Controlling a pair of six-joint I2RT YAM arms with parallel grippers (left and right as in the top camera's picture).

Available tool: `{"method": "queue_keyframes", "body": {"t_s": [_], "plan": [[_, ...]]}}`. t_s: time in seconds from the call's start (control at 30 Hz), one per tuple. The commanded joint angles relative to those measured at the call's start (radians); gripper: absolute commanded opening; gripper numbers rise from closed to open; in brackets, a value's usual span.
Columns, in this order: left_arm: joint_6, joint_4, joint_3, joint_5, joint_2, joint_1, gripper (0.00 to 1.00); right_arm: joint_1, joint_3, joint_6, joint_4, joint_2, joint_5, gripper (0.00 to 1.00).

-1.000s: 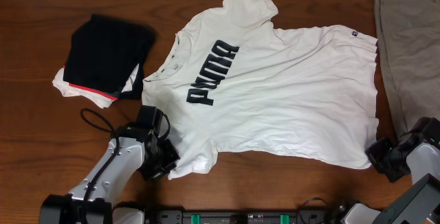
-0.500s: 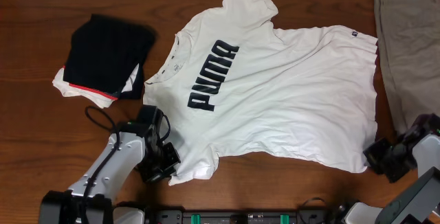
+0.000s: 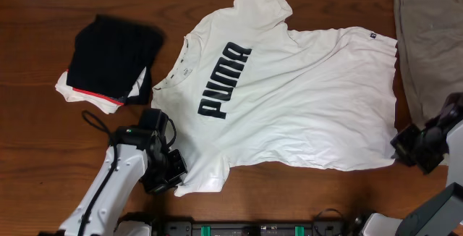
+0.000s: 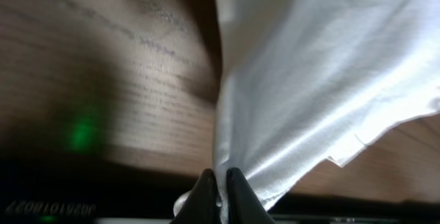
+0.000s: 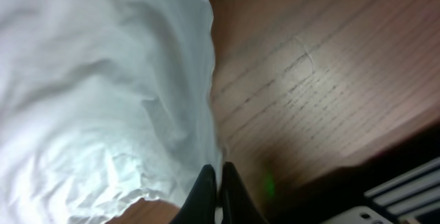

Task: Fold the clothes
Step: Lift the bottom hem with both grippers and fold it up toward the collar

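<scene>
Bare brown wooden desk (image 3: 43, 142) opens at lower left; black folded garment (image 3: 112, 51) crowds upper left, flat olive-grey cloth (image 3: 427, 48) the right edge. White cotton T-shirt with black block lettering (image 3: 304, 106) lies flat mid-frame, collar left, hem right. Left gripper (image 3: 176, 179) clamps its lower sleeve, right gripper (image 3: 398, 143) its hem corner.

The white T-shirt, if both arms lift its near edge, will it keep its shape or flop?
Likely floppy: the T-shirt lies wrinkled and bunches in soft folds at the left gripper and right gripper, so its middle would probably sag. It looks thin, so probably light. On the smooth table it should drag easily.
</scene>
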Motion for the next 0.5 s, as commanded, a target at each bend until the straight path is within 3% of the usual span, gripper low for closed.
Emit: {"method": "queue_keyframes", "body": {"t_s": [0.0, 0.2, 0.47], "plan": [[0.013, -0.042, 0.064, -0.036, -0.037, -0.003, 0.06, 0.020, 0.064, 0.006, -0.027, 0.000, 0.014, 0.01], [0.001, -0.181, 0.234, -0.126, -0.042, -0.074, 0.06, 0.026, 0.108, -0.016, -0.081, 0.000, 0.030, 0.01], [-0.046, -0.209, 0.416, -0.126, -0.042, -0.150, 0.06, 0.026, 0.170, -0.039, -0.138, 0.000, 0.030, 0.01]]}}
